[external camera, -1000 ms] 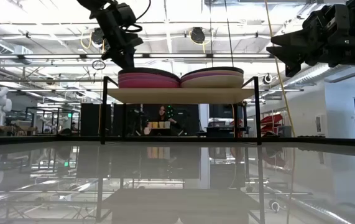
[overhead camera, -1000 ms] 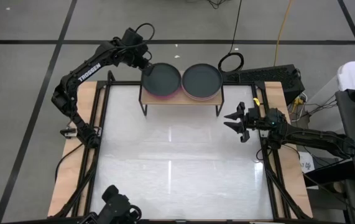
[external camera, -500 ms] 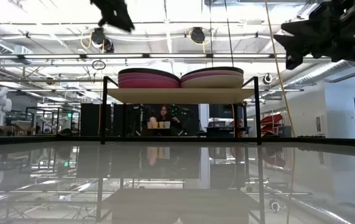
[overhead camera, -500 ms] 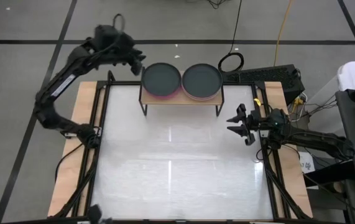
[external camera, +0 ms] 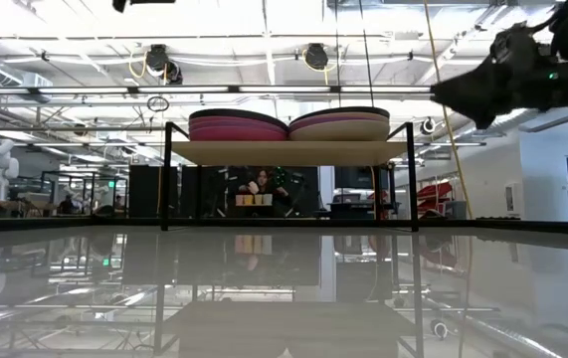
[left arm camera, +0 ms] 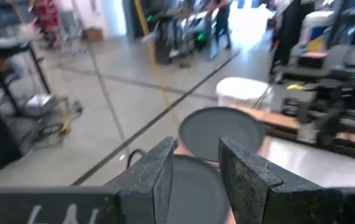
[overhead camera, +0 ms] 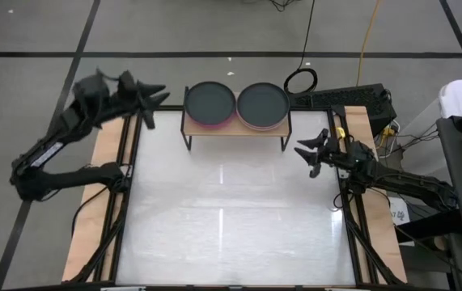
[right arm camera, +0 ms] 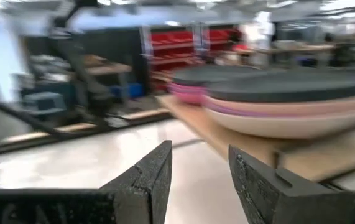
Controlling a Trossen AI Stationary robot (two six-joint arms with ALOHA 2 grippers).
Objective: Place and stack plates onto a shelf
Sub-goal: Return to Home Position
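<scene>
the left gripper [overhead camera: 156, 107] has swung back off the shelf [overhead camera: 235, 130], fingers spread, empty. the right gripper [overhead camera: 307, 155] is spread beside its right end. the plate stacks [overhead camera: 209, 103] lie side by side on the shelf, black on top. they look stiff and light, best pinched at the rim.

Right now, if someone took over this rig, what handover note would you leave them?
Left gripper: open, empty, off the far left corner of the table, beside the shelf.
Right gripper: open, empty, above the table's right edge.
Plates: left stack and right stack sit side by side on the shelf, both black on top; none shows elsewhere.
Done: stacking, apparently.
Left: probably just parking both arms.
</scene>
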